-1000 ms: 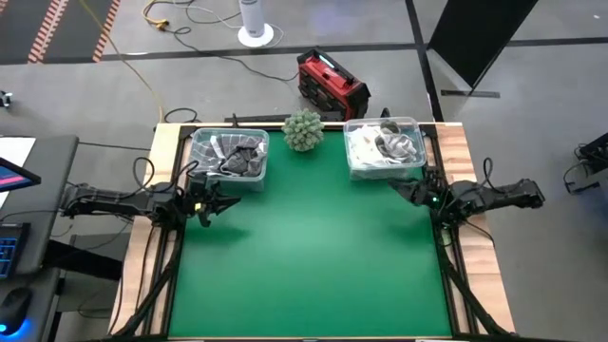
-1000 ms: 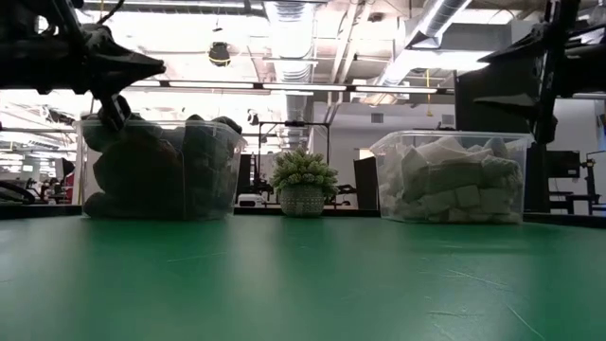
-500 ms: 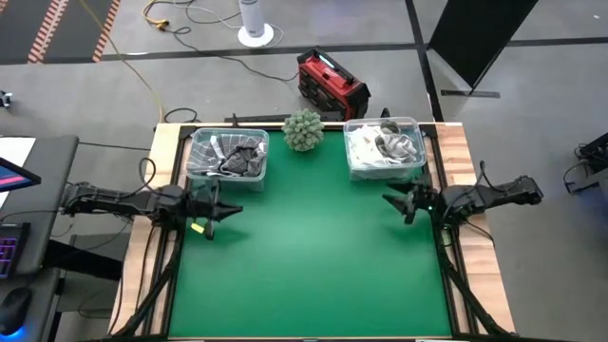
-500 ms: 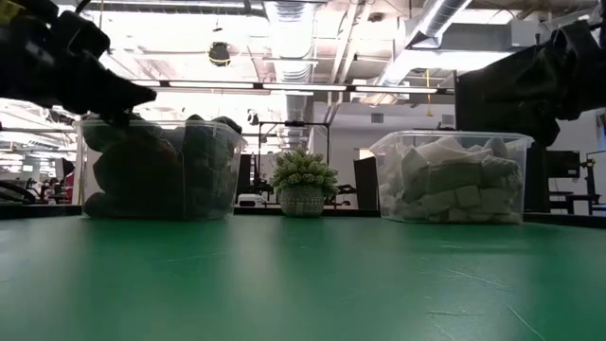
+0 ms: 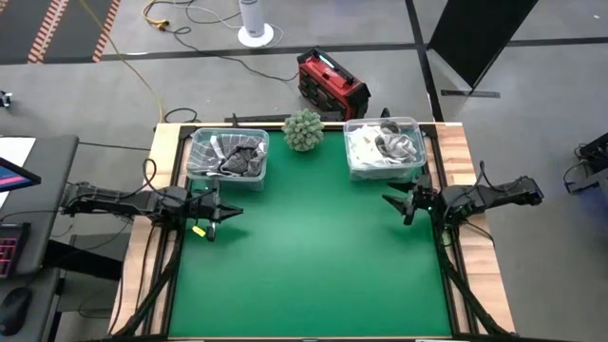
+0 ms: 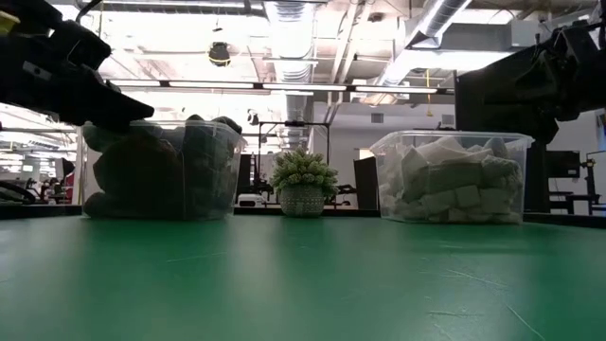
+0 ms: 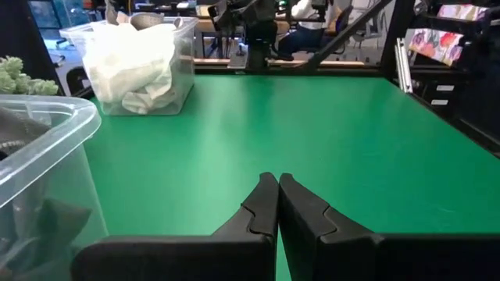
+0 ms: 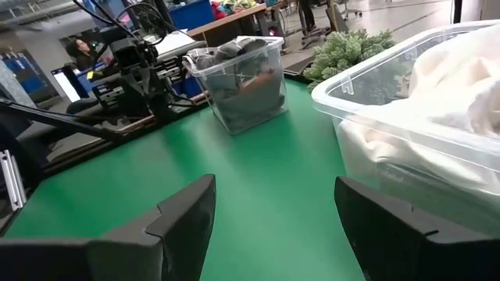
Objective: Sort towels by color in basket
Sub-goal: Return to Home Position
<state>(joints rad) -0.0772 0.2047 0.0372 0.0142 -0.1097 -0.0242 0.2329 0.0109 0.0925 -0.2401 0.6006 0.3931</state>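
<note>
Your left claw [image 7: 277,179] is pressed together, the dark towels [image 5: 236,161] binned just beyond it. Your right claw [image 8: 273,187] gapes apart, the pale towels [image 5: 380,147] binned just beside it.

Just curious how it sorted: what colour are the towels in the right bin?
Mostly white towels, best seen in the left wrist view.

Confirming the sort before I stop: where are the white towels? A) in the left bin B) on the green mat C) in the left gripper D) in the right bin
D: the white towels lie piled in the right bin; left gripper and right gripper hover empty over the mat.
</note>
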